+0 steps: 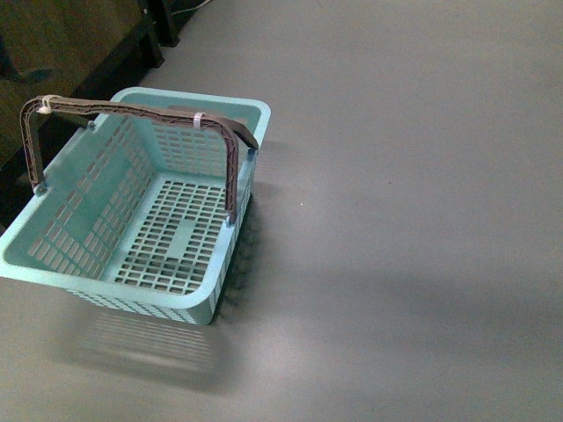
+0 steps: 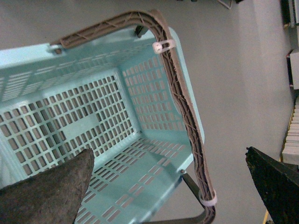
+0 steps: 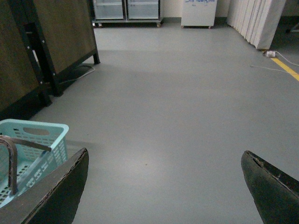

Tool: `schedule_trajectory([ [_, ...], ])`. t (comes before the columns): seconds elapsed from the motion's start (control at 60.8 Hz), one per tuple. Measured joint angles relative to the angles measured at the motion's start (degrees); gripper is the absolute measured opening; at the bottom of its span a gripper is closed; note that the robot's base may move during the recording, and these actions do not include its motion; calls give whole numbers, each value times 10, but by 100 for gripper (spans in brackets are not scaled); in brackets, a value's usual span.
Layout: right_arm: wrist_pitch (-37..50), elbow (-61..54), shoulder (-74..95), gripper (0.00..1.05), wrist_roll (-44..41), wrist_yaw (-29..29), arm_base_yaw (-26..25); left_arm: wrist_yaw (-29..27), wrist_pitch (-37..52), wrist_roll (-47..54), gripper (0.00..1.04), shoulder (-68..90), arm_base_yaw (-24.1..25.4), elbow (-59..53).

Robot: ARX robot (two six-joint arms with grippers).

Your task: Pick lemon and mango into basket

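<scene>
Holding nothing, our left end effector [image 2: 169, 153] gapes wide above the basket [image 2: 154, 93], our right end effector [image 3: 164, 153] equally wide over the grey floor [image 3: 187, 93] — the basket sits empty, neither lemon nor mango in view, so we judge both picks not yet done.

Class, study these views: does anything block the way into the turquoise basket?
Only the brown hinged handles of the light turquoise slotted plastic basket, standing upright across the middle of its opening. The opening either side is free and the floor bare. Neither lemon nor mango shows in any view.
</scene>
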Motion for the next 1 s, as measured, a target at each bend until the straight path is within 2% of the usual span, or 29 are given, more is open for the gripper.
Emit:
schedule_trajectory([
  [0.247, 0, 0, 0, 96, 0, 0, 0, -6, -37, -27, 98, 176, -30, 195],
  [0.51, 0, 0, 0, 96, 0, 0, 0, -5, -106, -45, 96, 292, -63, 371],
  [0.756, 0, 0, 0, 96, 0, 0, 0, -12, -153, -70, 56, 346, -81, 449],
  [0.921, 0, 0, 0, 96, 0, 0, 0, -19, -161, -87, 31, 349, -85, 457],
  [1.003, 0, 0, 0, 96, 0, 0, 0, -20, -155, -120, 14, 346, -86, 449],
])
